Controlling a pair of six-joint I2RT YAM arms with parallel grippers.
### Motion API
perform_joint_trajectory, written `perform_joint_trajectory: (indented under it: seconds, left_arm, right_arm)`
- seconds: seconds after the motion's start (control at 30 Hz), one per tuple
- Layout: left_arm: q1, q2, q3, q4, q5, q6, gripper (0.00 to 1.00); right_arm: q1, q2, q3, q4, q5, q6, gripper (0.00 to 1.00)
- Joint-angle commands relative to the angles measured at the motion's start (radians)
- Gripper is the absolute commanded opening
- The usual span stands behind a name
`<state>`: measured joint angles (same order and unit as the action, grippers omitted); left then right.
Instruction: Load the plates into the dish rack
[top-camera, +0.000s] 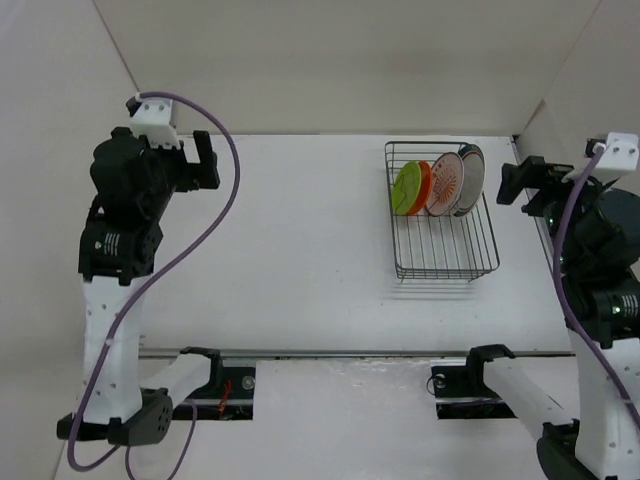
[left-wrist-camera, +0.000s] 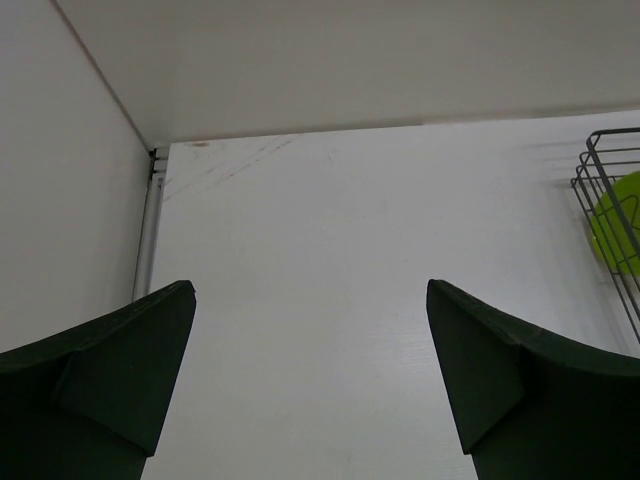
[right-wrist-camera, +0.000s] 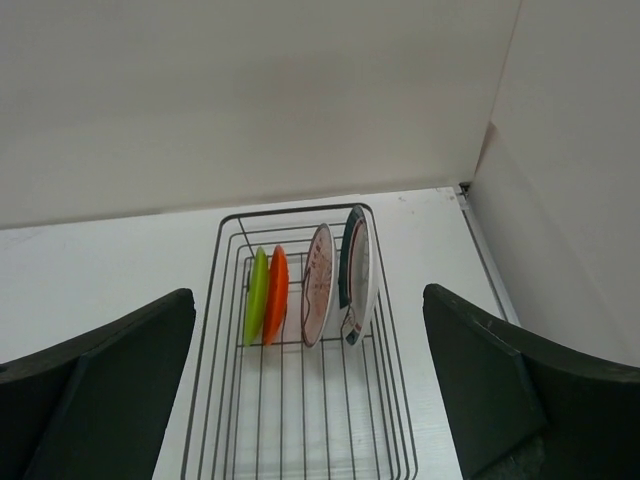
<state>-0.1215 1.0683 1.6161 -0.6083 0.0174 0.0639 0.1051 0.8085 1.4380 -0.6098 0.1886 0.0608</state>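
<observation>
The dark wire dish rack (top-camera: 441, 262) stands on the white table at the right. Four plates stand on edge in its far half: lime green (top-camera: 407, 186), orange (top-camera: 424, 182), white with orange sunburst (top-camera: 446, 182), and white with dark rim ring (top-camera: 468, 178). The right wrist view shows the rack (right-wrist-camera: 300, 420) with the green plate (right-wrist-camera: 256, 296), orange plate (right-wrist-camera: 276, 294), sunburst plate (right-wrist-camera: 318, 286) and ringed plate (right-wrist-camera: 357, 275). My left gripper (top-camera: 205, 161) is open and empty at the far left. My right gripper (top-camera: 514, 183) is open and empty, just right of the rack.
White walls close in the table at the back and both sides. In the left wrist view the rack's corner (left-wrist-camera: 603, 190) with the green plate (left-wrist-camera: 622, 222) shows at the right edge. A metal rail (top-camera: 340, 353) runs along the near table edge.
</observation>
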Motion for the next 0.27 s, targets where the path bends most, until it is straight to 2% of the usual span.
perform_joint_trajectory:
  seconds: [0.0, 0.23]
  left_arm:
    - [0.008, -0.063, -0.071, -0.002, -0.008, -0.021, 1.0]
    - [0.008, -0.151, -0.18, 0.021, -0.019, -0.01, 1.0]
  right_arm:
    - [0.022, -0.028, -0.005, -0.047, 0.032, 0.013, 1.0]
    - [0.051, -0.014, -0.007, -0.033, 0.032, 0.013, 1.0]
